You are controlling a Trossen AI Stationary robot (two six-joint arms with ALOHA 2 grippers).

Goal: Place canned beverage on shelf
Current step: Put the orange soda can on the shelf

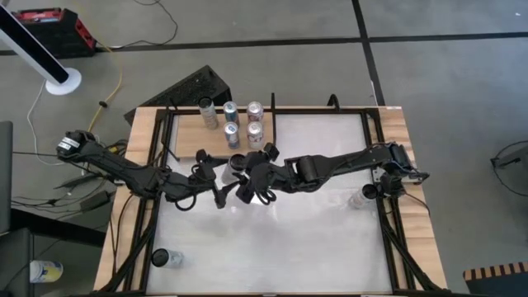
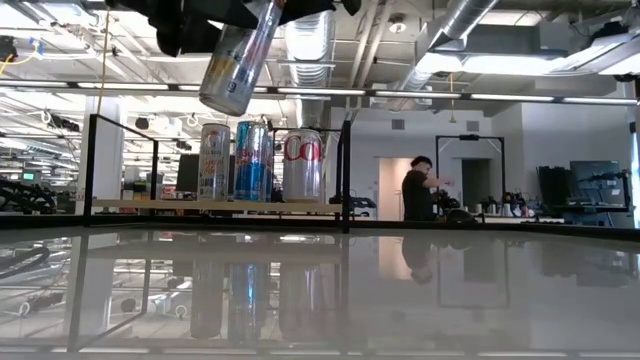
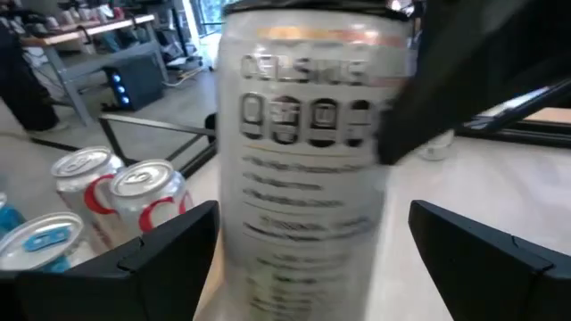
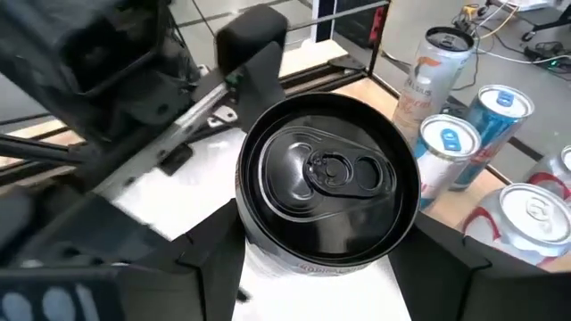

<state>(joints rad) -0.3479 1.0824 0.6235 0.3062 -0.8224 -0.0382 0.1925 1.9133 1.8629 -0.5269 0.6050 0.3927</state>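
Observation:
A silver beverage can (image 1: 233, 169) with a black lid hangs in the air over the middle of the table, and both arms meet at it. My right gripper (image 4: 326, 259) is shut on it. My left gripper (image 3: 312, 223) is open, with one finger on either side of the can's body (image 3: 303, 178); whether they touch it I cannot tell. In the low view the can (image 2: 235, 60) is tilted, high above the tabletop. The wooden shelf (image 1: 186, 136) at the far left carries several upright cans (image 1: 239, 120). My right gripper pinches the can's side wall just below the lid (image 4: 259, 241) between its two fingers (image 4: 210, 259). It comes from the table's right, slanting down. The can is lifted clear, lid up and tilted, its bottom end (image 2: 222, 98) swung toward the table's left.
One can (image 1: 165, 258) stands near the table's near left corner, and another sits at the right. Black rails (image 1: 384, 190) edge the table and shelf. A person (image 2: 415, 190) stands far off in the room behind.

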